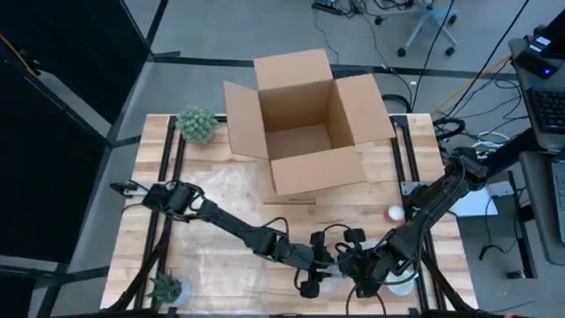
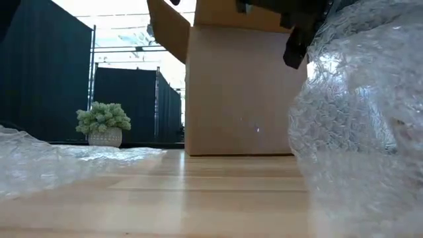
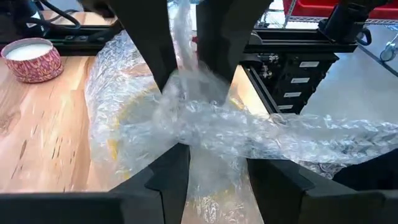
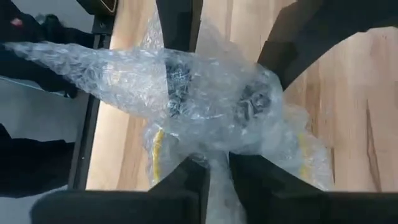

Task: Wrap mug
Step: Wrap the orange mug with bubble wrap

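**Desk:** Wooden tabletop (image 1: 221, 256), seen from above. What sits nearest on your feed?

**Operator:** At the near edge I have both arms meeting over 1 bundle. My left gripper (image 1: 311, 287) and my right gripper (image 1: 362, 284) come in from either side, almost touching. Between them is the bubble wrap (image 3: 205, 124), bunched into a tight knot.

**Desk:** Fingers?

**Operator:** My left wrist camera shows the left fingers (image 3: 168, 180) drawn narrow, pinching a twisted strand of wrap. My right wrist camera shows the right fingers (image 4: 186, 180) also narrow, clamped on a gathered fold of the same sheet.

**Desk:** And the mug?

**Operator:** Mug (image 4: 158, 146) is inside the wrap, on the table between the 2 grippers. I only see yellow through the plastic; its pose I cannot tell.

**Desk:** Anything beside it?

**Operator:** 1 small round pink tin (image 3: 31, 59) stands near the bundle on the right-arm side. 1 small potted plant (image 1: 166, 286) sits at the near left corner. More loose wrap (image 2: 66, 158) lies flat on the left half of the table.

**Desk:** Farther back?

**Operator:** 1 open cardboard box (image 1: 305, 119), flaps up, stands at the far centre. 1 second potted plant (image 1: 197, 124) sits to its left, just beside it. Dark curtains (image 2: 39, 79) hang beyond the table.
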`<act>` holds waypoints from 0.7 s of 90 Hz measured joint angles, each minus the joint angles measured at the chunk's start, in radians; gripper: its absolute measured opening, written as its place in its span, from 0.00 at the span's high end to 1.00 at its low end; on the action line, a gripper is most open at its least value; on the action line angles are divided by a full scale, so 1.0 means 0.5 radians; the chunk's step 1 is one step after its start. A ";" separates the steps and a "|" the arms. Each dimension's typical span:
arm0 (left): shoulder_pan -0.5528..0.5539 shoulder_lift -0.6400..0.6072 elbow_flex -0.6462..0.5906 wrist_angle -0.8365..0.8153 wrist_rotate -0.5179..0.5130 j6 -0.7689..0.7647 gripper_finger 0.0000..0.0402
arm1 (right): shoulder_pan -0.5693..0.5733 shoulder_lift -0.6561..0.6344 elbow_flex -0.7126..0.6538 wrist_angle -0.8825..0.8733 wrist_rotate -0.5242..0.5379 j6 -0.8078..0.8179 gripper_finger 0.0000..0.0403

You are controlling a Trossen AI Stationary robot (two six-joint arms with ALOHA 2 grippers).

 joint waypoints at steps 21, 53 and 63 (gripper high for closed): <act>0.000 0.000 -0.001 0.001 0.000 -0.001 0.64 | 0.018 -0.142 0.001 -0.088 -0.140 0.047 0.78; 0.001 0.000 0.008 -0.005 0.000 0.000 0.64 | 0.006 -0.311 0.004 -0.053 -0.143 0.017 0.74; 0.001 0.000 0.010 -0.007 0.000 0.000 0.64 | 0.006 -0.311 0.004 -0.049 -0.145 0.015 0.74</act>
